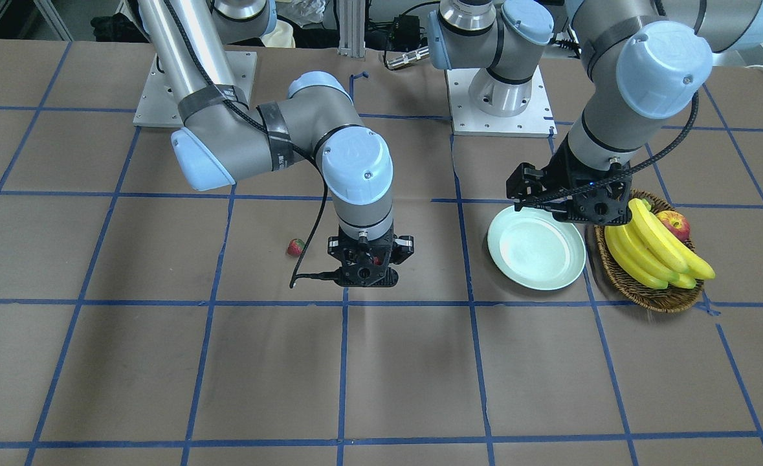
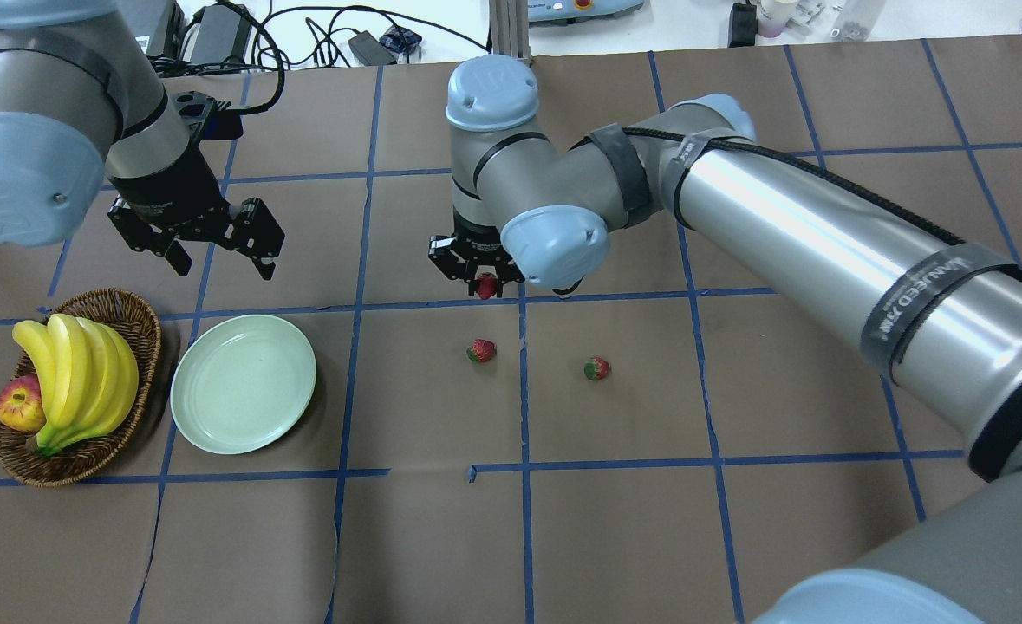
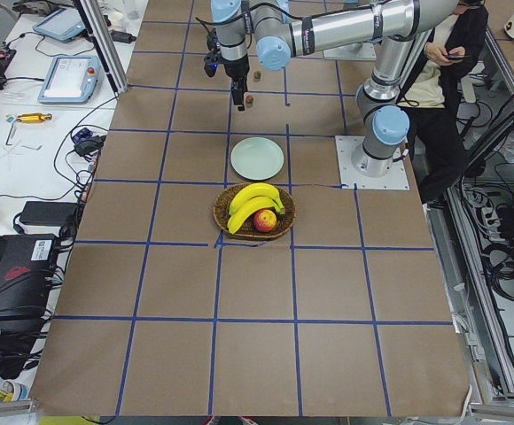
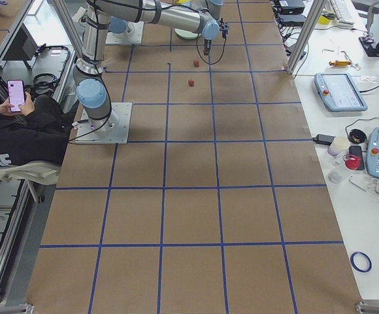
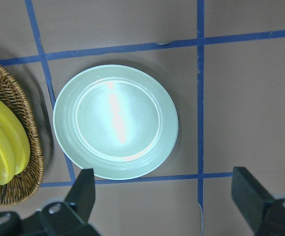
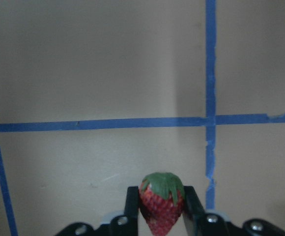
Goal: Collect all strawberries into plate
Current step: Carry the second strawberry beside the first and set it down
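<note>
**One berry in the grip, two on the table, plate bare**

The right tool (image 2: 484, 282) is clamped on a strawberry (image 6: 161, 202) over the middle of the table (image 2: 736, 390). Its two fingers press on either side of the red body, and the green cap shows just past the fingertips. A second strawberry (image 2: 481, 350) lies on the table a little nearer than the held one. A third strawberry (image 2: 596, 369) rests to the right of the second, apart from it.

The plate (image 2: 244, 383) sits well to the left with nothing on it, just beside a wicker basket (image 2: 133, 325) holding bananas (image 2: 77, 373) and an apple (image 2: 19, 404). The left tool (image 2: 225, 267) hovers beyond the plate's far edge with its fingers spread wide, gripping nothing.

The berries look small and light, so weight should be no concern. Their skin is likely either soft and easily bruised or, if they are moulded fruit, smooth enough to slip. The body tapers, so a pinch near the point would probably squeeze a berry out of the hold. The widest part, just under the cap, looks like the safest place to grip, and only gently. A rounded berry may roll when released, so setting it down low and inside the raised rim seems wise.
</note>
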### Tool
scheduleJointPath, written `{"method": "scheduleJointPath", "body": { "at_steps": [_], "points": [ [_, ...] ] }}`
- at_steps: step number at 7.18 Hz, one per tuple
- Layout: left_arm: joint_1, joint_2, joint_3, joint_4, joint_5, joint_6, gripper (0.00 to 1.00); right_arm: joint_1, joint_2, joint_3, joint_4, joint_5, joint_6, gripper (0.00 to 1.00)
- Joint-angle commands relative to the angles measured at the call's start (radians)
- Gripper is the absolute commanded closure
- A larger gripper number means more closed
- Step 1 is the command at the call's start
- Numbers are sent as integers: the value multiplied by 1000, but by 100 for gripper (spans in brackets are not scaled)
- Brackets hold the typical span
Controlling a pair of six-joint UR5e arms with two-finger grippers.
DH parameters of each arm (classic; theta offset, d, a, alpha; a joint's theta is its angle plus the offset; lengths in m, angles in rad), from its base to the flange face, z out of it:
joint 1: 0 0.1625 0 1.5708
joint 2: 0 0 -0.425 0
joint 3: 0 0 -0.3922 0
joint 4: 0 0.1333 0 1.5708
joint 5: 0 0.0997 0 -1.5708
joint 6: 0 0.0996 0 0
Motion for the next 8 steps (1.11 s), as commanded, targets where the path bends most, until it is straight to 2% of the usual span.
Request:
{"method": "scheduleJointPath", "body": {
  "at_steps": [1,4,5,6,7,8],
  "points": [
    [0,-1,0,-4,-1,-1,0,37,46,-1,-61,63,2,100],
    [0,-3,-3,-11,-1,0,0,51,83,1,-70,78,-12,100],
    [0,-6,-9,-11,-1,-1,0,51,89,3,-70,93,-32,95],
    [0,-6,-43,-10,4,-3,0,51,101,9,-68,109,-58,88],
    [0,-6,-72,2,5,-3,0,51,101,12,-64,109,-68,76],
    [1,-6,-75,2,8,-3,0,51,100,15,-55,110,-70,51]
  ]
}}
